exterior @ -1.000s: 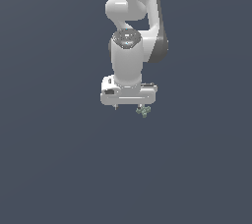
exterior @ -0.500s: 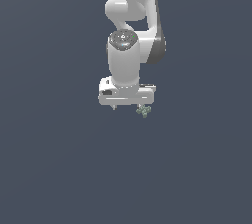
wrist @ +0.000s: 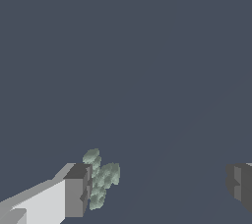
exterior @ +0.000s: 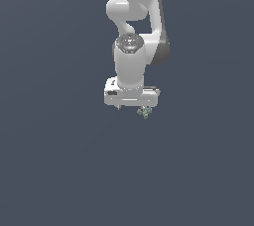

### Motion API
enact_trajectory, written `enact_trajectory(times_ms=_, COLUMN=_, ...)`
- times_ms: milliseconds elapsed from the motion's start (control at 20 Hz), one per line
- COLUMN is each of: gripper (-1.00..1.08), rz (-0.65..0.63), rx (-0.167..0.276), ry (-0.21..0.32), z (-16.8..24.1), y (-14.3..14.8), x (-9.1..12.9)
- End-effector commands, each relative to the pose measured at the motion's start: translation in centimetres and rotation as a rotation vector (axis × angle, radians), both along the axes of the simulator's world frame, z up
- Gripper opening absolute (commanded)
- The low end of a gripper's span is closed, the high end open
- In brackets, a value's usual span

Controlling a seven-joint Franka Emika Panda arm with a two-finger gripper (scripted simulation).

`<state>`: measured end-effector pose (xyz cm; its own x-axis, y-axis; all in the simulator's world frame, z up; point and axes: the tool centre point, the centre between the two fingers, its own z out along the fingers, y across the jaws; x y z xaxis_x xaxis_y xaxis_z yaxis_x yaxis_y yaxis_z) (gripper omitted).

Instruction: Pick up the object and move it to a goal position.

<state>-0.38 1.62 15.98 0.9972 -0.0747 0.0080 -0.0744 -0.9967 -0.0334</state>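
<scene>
I am watching my gripper point(wrist: 157, 188) with its jaws spread wide: one finger point(wrist: 78, 191) is sitting right against the object point(wrist: 101, 179), the other finger point(wrist: 240, 182) is standing well apart across an empty gap. Nothing is being pinched. In the exterior view the gripper point(exterior: 132, 107) is hanging below the white arm point(exterior: 133, 66), and the grey-green cluster point(exterior: 144, 113) is showing under its end toward the exterior view's right. I am judging that centring the jaws over the cluster before squeezing matters; otherwise the near finger may simply shove it sideways.
</scene>
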Motion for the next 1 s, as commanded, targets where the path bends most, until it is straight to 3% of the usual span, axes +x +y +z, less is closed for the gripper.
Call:
enact_trajectory(times_ms=0, gripper=1.00, rz=-0.035, rx=-0.001, ry=0.002, z=-0.4, y=0.5, x=-0.3)
enact_trajectory(times_ms=950, gripper=1.00, rz=-0.417, rx=-0.019, ry=0.018, z=-4.9, y=5.6, x=-4.4)
